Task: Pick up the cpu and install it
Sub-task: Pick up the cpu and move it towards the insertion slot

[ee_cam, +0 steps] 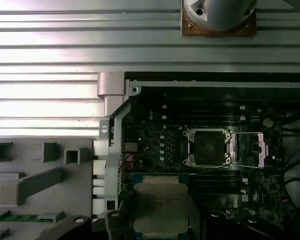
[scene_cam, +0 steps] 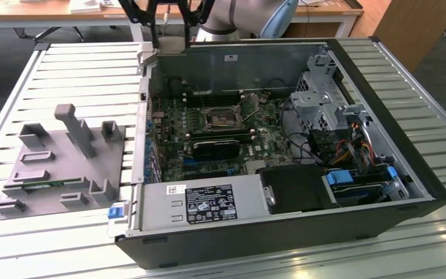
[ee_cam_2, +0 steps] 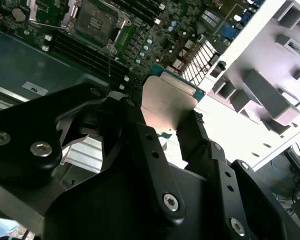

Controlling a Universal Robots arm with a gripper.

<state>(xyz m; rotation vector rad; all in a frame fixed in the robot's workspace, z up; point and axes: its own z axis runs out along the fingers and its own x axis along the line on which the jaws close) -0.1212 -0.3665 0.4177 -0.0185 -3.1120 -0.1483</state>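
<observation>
Your gripper [ee_cam_2: 162,115] is clamped on the cpu [ee_cam: 160,204]. The black fingers [ee_cam_2: 140,135] pinch opposite edges, and the metal top shows in both wrist views. The chip is held above the open case, near the case wall [scene_cam: 143,116] and well apart from the socket [ee_cam: 208,146]. The socket's load plate [ee_cam: 248,149] is swung open beside it. Outside the wall, a grey fixture [scene_cam: 60,168] sits on the slatted table [scene_cam: 76,75]. A green memory stick [ee_cam: 20,218] is slotted into it.
</observation>
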